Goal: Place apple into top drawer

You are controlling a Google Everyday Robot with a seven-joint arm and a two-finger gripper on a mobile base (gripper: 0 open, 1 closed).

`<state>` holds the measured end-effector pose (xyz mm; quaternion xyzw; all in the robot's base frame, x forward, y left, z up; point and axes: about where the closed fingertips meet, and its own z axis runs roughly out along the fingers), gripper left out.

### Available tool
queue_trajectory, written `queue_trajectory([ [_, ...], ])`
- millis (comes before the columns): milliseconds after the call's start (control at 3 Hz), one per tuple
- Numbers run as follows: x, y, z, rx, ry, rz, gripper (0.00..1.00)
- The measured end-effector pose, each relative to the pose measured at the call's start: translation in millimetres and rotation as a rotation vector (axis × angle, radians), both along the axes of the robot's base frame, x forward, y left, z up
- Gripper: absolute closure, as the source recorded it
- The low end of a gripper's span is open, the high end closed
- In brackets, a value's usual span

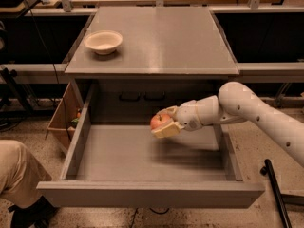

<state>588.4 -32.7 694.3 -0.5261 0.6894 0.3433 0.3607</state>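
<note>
Frame centre: gripper (165, 123) clamped on apple (158, 121), over rear of open top drawer (133, 163). Best lowered close to the floor (round fruit rolls), then released slowly.

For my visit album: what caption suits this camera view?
The tool, shut on the apple, hangs over the rear of the open top drawer.
</note>
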Motion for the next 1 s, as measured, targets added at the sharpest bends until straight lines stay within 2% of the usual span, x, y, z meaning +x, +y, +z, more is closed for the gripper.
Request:
queue_trajectory([
  [333, -2.2, -7.3, -28.6, -0.007, -0.033, 0.019, 1.0],
  [667, -6.8, -13.7, -50.1, -0.005, -0.052, 0.038, 0.77],
  [1000, -9.5, -13.8, -57.7, 0.0, -0.053, 0.057, 0.54],
])
